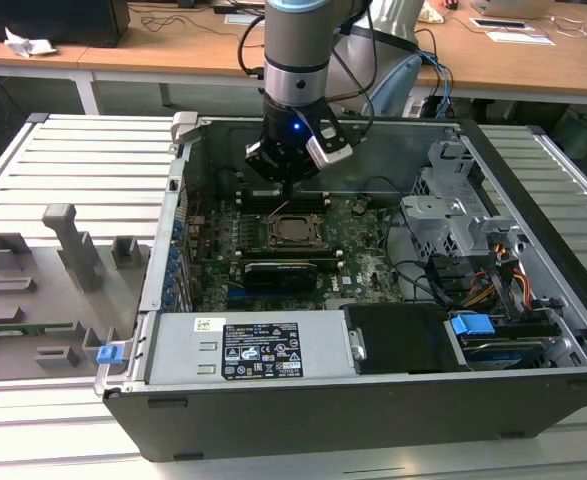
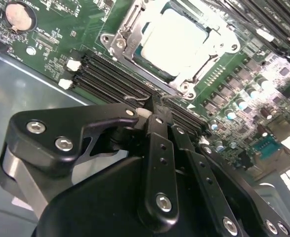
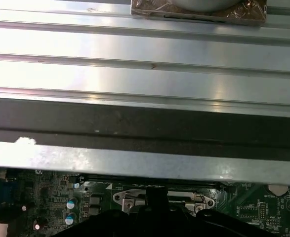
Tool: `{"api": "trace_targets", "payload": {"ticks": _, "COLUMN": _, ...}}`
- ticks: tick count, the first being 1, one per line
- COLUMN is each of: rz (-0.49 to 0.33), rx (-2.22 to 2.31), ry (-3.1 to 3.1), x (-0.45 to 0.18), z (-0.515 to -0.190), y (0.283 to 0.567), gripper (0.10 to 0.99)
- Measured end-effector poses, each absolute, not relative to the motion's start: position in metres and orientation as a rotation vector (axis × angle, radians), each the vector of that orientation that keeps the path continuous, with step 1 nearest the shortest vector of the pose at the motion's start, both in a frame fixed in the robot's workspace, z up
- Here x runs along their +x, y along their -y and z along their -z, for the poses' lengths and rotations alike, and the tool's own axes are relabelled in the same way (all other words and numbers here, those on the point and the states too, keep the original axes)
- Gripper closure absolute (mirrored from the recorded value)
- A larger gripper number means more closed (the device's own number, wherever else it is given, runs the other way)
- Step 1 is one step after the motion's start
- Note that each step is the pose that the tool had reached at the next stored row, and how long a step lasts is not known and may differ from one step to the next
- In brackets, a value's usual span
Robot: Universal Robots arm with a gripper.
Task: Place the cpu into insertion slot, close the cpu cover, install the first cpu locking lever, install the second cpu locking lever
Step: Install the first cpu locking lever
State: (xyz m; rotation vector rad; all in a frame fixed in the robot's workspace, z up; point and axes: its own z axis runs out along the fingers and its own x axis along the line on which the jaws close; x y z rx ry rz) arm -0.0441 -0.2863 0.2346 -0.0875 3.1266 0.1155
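Note:
The cpu lies flat in the insertion slot on the green motherboard, pale metal face up. The cpu cover is folded down around it as a grey frame. My gripper is shut, its black fingertips just beside the slot's edge, at the hooked end of a thin wire locking lever. I cannot tell whether the wire is pinched or only touched. In the exterior view the gripper hangs just behind the slot, inside the open computer case. The first wrist view shows the gripper before the frame.
Black memory slots run right under the fingers. A coin battery sits farther off. The case holds a drive cage, cables and a power supply. Grey fixtures stand on the slatted table on the exterior view's left.

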Motion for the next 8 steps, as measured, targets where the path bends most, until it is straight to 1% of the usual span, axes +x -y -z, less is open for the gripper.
{"api": "trace_targets", "payload": {"ticks": 4, "rz": -0.110, "rx": -0.089, "ry": -3.127, "x": -0.0367, "z": -0.2290, "y": 0.2802, "gripper": 0.980}}
{"api": "trace_targets", "payload": {"ticks": 8, "rz": -0.108, "rx": -0.091, "ry": -3.127, "x": -0.0330, "z": -0.2255, "y": 0.2801, "gripper": 0.980}}
